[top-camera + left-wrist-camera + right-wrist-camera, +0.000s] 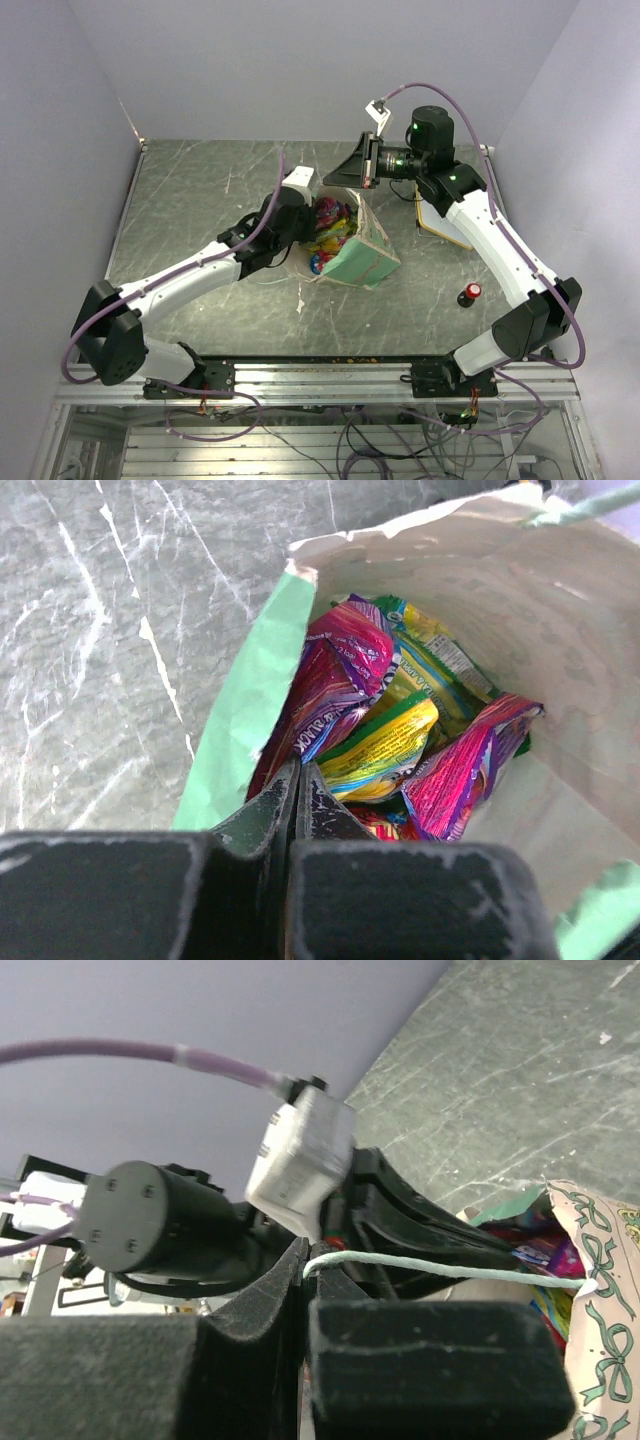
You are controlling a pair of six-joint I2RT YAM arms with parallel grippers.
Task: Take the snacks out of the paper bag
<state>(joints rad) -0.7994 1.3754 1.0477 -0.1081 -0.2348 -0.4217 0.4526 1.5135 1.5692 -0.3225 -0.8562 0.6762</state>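
Note:
The mint-green paper bag [362,262] lies tilted on the table with its mouth toward my left arm. Its cream inside [520,610] holds several shiny snacks [385,745] in purple, yellow, green and red. My left gripper [298,767] reaches into the mouth and is shut, its tips pinching the lower edge of a purple packet [340,675]. My right gripper [318,1260] hangs above and behind the bag, shut on the bag's pale string handle [450,1270], which runs taut to the bag's patterned rim [600,1260]. From above, the left gripper [312,226] is at the snacks [330,230].
A small red-capped black knob [469,294] stands on the table right of the bag. A flat white board with a yellow edge [443,228] lies under the right arm. Pale lavender walls close in the table on three sides.

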